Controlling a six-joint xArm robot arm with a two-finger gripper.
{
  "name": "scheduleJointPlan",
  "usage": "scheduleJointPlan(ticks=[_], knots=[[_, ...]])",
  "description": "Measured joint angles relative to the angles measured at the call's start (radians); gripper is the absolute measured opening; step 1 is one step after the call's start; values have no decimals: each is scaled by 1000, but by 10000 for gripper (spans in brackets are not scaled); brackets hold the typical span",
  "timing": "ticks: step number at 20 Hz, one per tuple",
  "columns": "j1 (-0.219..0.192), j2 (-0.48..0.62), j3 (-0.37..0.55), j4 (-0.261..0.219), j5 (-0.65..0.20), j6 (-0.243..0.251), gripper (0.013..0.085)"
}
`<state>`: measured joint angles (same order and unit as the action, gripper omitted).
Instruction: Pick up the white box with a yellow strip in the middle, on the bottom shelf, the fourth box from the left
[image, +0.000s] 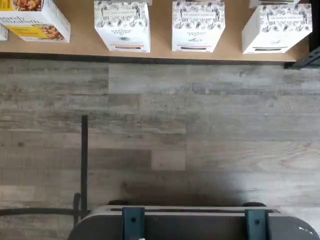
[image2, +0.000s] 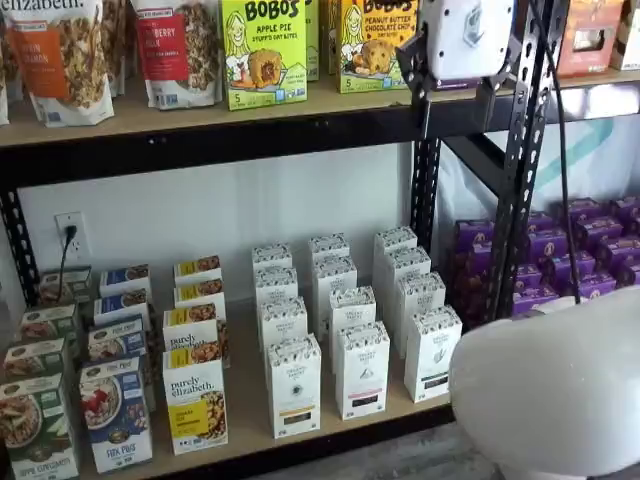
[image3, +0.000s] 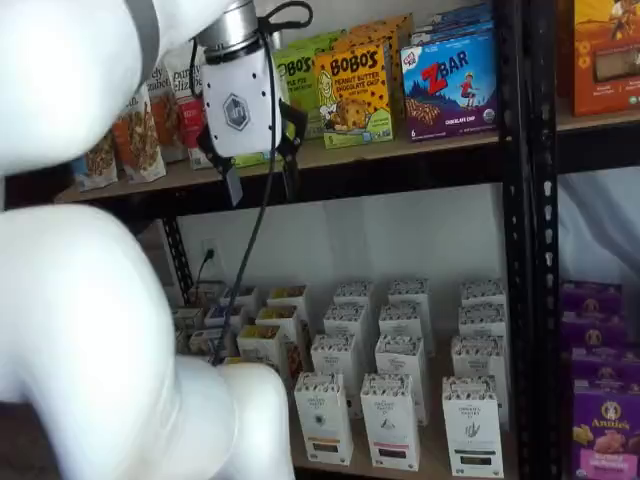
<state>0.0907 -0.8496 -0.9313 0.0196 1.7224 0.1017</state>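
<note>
1. White box (image2: 293, 385) with yellow strip: untouched, front row of bottom shelf (image2: 330, 432), at 7 o'clock below gripper (image3: 260, 178).
2. Fingers apart, holding nothing.
3. Outstanding: descent, grasp, lift.

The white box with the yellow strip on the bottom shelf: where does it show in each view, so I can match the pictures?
Wrist view: the white box stands at the shelf's front edge, between the purely elizabeth box and the neighbouring white carton.
In a shelf view: front of its row, right of the purely elizabeth box.
In a shelf view: front of the leftmost white row.
Shared landmark: the neighbouring white carton.
</note>
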Motion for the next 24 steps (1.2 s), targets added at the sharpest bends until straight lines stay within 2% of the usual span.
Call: scheduleJointPlan(ticks=[9,15,19,24], knots=[[41,9,80,7,-108,41,850],[97,32,137,-45,-185,97,850],[110,32,177,-49,-245,113,850],[117,47,223,-31,-317,119,850]])
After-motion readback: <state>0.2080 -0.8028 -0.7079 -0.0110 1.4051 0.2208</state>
